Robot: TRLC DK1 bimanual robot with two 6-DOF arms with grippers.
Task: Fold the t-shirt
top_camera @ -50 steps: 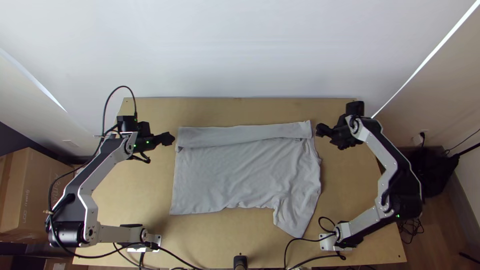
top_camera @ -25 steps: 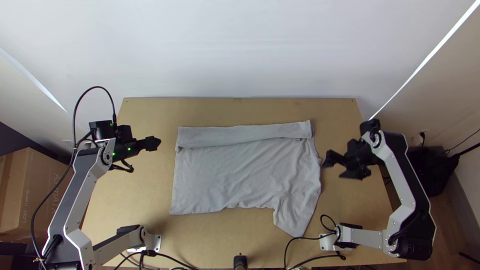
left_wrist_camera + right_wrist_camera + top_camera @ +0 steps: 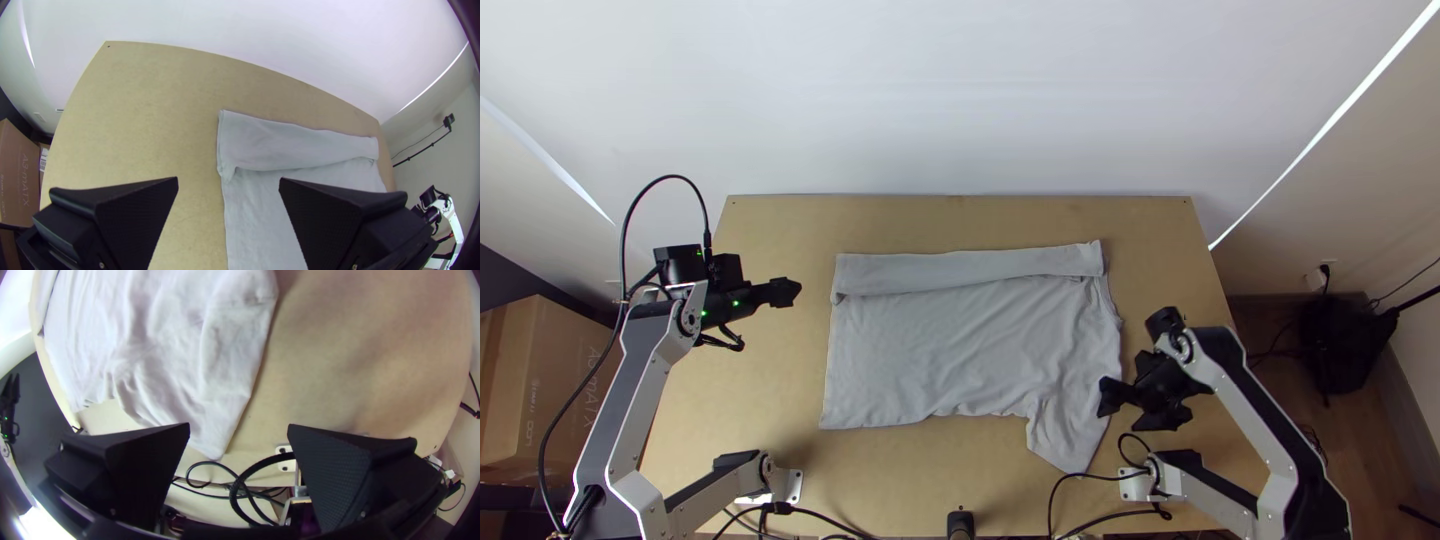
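The light grey t-shirt (image 3: 960, 340) lies spread on the table, its far edge folded over into a strip (image 3: 970, 268); a sleeve (image 3: 1070, 430) sticks out toward the near right. My left gripper (image 3: 788, 292) is left of the shirt, apart from it. My right gripper (image 3: 1108, 396) is over or beside the sleeve's right edge. In the left wrist view my left gripper (image 3: 228, 185) is open, and the folded strip (image 3: 300, 147) lies beyond it. In the right wrist view my right gripper (image 3: 239, 430) stands open with the sleeve tip (image 3: 215, 445) near it; neither holds cloth.
Black cables (image 3: 1055, 500) loop at the table's near edge beside the right arm's base. Cardboard boxes (image 3: 555, 380) stand off the table at the left. Bare wood (image 3: 960, 215) runs along the table's far side, with a white wall behind it.
The right gripper has come down the picture along the shirt's right side to the sleeve. The left gripper has drawn back leftward from the folded strip's end. The shirt looks unchanged.
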